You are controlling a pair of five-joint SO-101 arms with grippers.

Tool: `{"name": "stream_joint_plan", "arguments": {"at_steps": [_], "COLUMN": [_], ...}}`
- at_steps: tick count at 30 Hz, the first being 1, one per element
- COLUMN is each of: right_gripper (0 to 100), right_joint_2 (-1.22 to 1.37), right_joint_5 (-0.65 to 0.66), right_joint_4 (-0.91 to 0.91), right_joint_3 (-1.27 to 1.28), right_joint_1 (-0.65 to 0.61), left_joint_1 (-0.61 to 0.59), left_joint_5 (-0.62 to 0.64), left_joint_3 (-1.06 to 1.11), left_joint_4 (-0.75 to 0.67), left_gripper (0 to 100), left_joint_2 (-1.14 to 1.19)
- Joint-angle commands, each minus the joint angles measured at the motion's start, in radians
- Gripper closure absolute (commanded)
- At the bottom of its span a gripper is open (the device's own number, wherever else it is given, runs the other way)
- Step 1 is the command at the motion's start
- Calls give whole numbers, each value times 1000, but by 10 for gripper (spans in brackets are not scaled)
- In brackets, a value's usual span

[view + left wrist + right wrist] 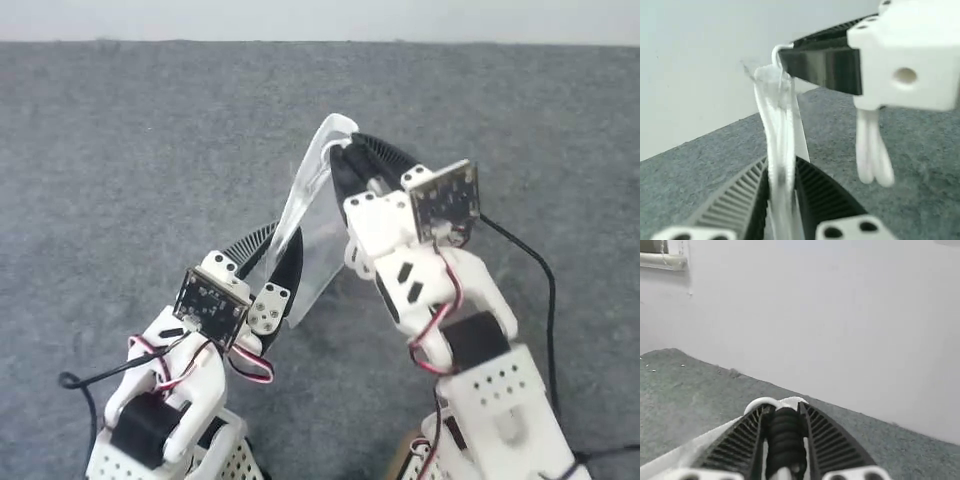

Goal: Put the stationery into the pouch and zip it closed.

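In the high view, the left end effector (283, 245) sits at the lower left of centre. Its black ribbed fingers are pressed together on the lower end of the pouch (315, 225). The pouch is a clear, flat sleeve held off the grey worktop (120, 150). It slants from that grip up and to the right, towards the middle of the frame. At its upper end is the right end effector (350, 150), with its arm running down to the lower right corner. I cannot tell whether anything lies inside the pouch.

In the left wrist view, the left end effector (781, 165) at the bottom centre clamps the pouch (780, 125), which rises as a narrow pale strip. At the top of the strip, right of centre, the right end effector (785, 55) nips a white cord loop at the pouch's upper tip.

In the right wrist view, the right end effector (781, 412) is at the bottom centre, its fingers drawn close. A black ribbed piece sits between them; I cannot tell what it is. The white cord loop (765, 402) curls over the fingertips. Beyond it are the worktop (680, 385) and a pale wall (840, 315).
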Motion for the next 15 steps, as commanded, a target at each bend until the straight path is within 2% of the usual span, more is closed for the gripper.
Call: {"name": "stream_joint_plan", "arguments": {"at_steps": [1, 7, 15], "right_gripper": [992, 991, 989], "right_joint_2": [35, 65, 156], "right_joint_5": [-15, -83, -81], "right_joint_4": [-96, -170, -252], "right_joint_3": [-41, -43, -46], "right_joint_1": [113, 176, 199], "left_joint_1": [-6, -6, -6], "left_joint_5": [-12, -9, -9], "left_joint_3": [-4, -5, -5], "left_joint_4": [28, 28, 26], "left_gripper": [991, 991, 991], "left_joint_2": [-14, -14, -14]}}
